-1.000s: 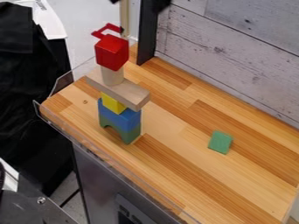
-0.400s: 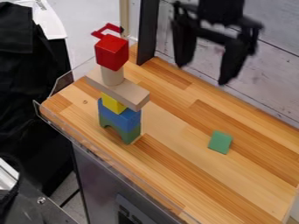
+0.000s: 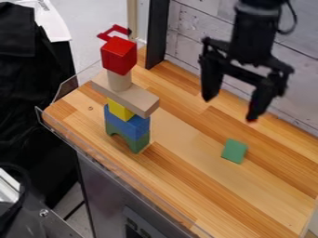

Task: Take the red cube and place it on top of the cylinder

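red on pale wood: the red cube (image 3: 118, 55) sits on top of the upright cylinder (image 3: 119, 81), at the head of a tall stack on the left side of the wooden counter (image 3: 192, 181). the cylinder stands near one end of a flat, pale wooden plank (image 3: 138, 99), which lies across a yellow block (image 3: 119, 110). under the yellow block comes a blue block (image 3: 128, 124), and under that a green arched block (image 3: 138, 143) resting on the counter. the black gripper (image 3: 229, 110) hangs over the right part of the counter, near the whitish plank wall (image 3: 192, 23) and well apart from the stack, its two fingers spread wide. a small green block (image 3: 234, 151) lies on the counter, well apart from the stack.
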`<state>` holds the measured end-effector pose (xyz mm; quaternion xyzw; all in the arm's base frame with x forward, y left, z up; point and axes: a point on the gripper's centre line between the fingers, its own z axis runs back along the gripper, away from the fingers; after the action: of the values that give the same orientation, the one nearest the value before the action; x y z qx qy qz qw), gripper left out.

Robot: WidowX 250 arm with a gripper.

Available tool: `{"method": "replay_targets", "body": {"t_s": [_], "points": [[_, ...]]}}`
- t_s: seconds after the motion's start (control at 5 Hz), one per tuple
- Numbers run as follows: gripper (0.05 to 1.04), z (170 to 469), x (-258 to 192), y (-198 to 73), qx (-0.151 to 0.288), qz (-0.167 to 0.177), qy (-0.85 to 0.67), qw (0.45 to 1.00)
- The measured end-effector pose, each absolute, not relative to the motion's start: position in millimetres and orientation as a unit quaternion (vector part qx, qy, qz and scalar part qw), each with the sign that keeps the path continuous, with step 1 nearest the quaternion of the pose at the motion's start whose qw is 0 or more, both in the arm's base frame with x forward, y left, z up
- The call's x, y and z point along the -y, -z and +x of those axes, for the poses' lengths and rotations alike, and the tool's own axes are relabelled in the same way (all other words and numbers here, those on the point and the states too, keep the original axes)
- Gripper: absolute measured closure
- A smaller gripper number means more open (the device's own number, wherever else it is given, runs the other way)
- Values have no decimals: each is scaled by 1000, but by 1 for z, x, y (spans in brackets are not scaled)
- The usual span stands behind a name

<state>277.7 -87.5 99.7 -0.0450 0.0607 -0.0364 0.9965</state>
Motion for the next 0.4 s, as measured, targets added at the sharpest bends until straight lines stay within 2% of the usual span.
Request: {"method": "replay_targets", "body": {"t_s": [0.4], "points": [[83, 290, 102, -83, -18, -17, -7, 1000]]}}
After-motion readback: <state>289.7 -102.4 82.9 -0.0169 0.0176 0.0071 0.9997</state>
